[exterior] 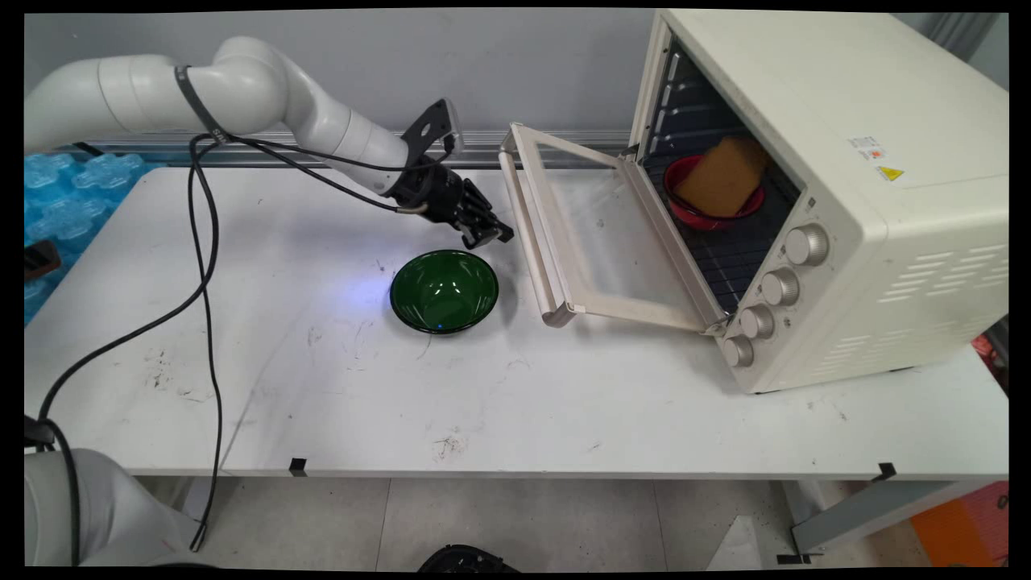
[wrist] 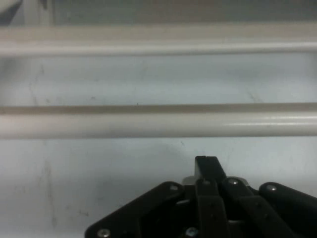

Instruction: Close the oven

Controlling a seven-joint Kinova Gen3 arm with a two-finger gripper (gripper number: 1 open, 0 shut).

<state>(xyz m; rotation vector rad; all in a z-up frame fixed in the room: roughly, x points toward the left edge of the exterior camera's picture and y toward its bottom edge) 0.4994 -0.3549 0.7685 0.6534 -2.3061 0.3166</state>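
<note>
Tool: the black tool [exterior: 486, 233] hangs just above the bench [exterior: 322, 387], fingers [wrist: 207, 168] pressed together, holding nothing.
Nearest: the oven door handle [wrist: 148, 124] sits right ahead of it, at the tool's 3 o'clock; not touching.
Bowl: a green bowl [exterior: 444, 290] sits empty at the tool's 7 o'clock, just beside.
Oven: the toaster oven [exterior: 870, 242] stands with its door [exterior: 600, 234] dropped open; a red bowl [exterior: 693, 211] with toast [exterior: 725, 176] rests on the rack.
Care: any approach should stay level with that handle and keep off the glass.
</note>
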